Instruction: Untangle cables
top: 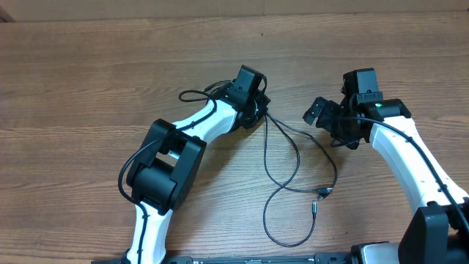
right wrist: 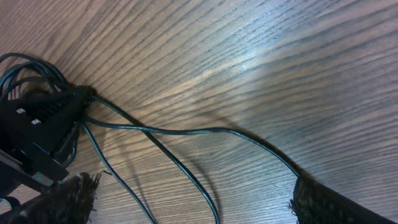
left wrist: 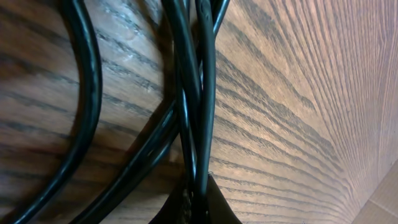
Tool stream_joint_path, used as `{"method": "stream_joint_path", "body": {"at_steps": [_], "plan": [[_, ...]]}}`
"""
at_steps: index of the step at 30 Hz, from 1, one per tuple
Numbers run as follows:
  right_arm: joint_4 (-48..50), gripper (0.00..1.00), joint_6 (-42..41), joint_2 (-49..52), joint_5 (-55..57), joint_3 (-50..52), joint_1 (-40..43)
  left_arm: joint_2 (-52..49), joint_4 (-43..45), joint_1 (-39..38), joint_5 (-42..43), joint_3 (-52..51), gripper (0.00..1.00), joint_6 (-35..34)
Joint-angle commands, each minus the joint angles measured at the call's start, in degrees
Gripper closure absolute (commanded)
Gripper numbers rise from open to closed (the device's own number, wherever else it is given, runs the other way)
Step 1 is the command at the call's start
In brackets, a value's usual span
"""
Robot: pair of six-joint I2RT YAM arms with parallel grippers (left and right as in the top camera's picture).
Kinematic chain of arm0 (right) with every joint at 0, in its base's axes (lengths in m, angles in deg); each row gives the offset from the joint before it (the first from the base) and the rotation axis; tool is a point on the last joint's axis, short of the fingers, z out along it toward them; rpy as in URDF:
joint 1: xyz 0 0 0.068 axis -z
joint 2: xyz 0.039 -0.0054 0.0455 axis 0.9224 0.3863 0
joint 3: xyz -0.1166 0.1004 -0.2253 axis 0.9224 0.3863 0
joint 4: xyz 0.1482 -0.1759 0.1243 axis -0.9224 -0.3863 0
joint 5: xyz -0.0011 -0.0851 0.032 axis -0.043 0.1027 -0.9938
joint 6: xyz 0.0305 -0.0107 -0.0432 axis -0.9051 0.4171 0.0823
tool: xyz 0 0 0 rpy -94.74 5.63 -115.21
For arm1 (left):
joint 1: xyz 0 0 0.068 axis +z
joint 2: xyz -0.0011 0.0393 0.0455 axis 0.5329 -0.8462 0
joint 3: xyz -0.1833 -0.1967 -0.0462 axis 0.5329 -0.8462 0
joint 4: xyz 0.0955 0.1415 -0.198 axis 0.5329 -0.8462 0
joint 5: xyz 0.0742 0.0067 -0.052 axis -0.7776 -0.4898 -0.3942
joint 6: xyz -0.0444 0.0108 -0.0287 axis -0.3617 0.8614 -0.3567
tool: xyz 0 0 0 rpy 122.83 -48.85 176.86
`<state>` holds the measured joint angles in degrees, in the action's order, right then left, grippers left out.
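The cables [top: 296, 152] are thin black strands fanning out from my left gripper [top: 258, 110] toward the table's front, ending in small plugs [top: 322, 192]. A small loop [top: 194, 94] of them lies left of that gripper. In the left wrist view my left gripper [left wrist: 198, 199] is shut on a bunch of cables [left wrist: 202, 93] that run up across the wood. My right gripper [top: 327, 121] hovers just right of the strands. In the right wrist view my right gripper [right wrist: 193, 199] is open, with loose cables [right wrist: 186, 130] lying on the table between its fingers [right wrist: 323, 202], which touch nothing.
The wooden table [top: 88, 88] spreads wide to the left and back. The left gripper's black body [right wrist: 43, 118] shows at the left of the right wrist view. A long loop of cable [top: 289, 235] lies near the front edge between the two arm bases.
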<state>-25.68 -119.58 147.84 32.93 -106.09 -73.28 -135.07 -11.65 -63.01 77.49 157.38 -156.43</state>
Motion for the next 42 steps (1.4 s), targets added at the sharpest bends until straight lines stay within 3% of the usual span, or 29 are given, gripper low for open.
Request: {"method": "stream_joint_path", "body": {"at_steps": [1, 6, 11, 19, 22, 30, 34, 38, 42], "plan": [[-0.79, 0.00, -0.15, -1.38, 0.83, -1.31, 0.28, -4.22, 0.94, -0.37, -2.32, -1.03, 0.96, 8.20], [-2.47, 0.00, -0.15, -1.38, 0.76, -1.29, 0.26, -0.02, 2.86, 2.01, 5.01, -0.63, 0.96, 24.90], [-2.23, 0.00, -0.15, -1.38, 0.17, -1.29, 0.17, 10.58, -4.55, 3.58, 7.65, -0.63, 0.96, 39.23], [-0.57, 0.00, 0.46, -1.38, -5.62, -1.29, 0.17, 22.60, -16.17, 3.67, 9.53, -0.63, 0.96, 52.59], [1.18, 0.00, 7.58, -1.38, -13.68, -1.29, 0.17, 25.03, -19.04, 4.04, 13.42, -0.63, 0.96, 59.17], [11.23, 0.00, 8.48, -1.38, -29.99, -1.29, 0.20, 25.79, -28.06, 7.63, 36.28, -0.63, 0.96, 83.36], [16.83, 0.00, 8.26, -1.38, -36.17, -1.31, 0.04, 25.79, -33.07, 12.24, 46.34, -0.66, 0.96, 89.96], [19.02, 0.00, 0.22, -1.38, -36.33, -1.29, -1.11, 25.79, -33.64, 15.15, 51.58, -0.63, 0.96, 90.66], [19.17, 0.00, -0.81, -1.38, -36.26, -1.31, -4.63, 25.79, -33.07, 16.17, 54.23, -0.63, 0.96, 90.68]]}}
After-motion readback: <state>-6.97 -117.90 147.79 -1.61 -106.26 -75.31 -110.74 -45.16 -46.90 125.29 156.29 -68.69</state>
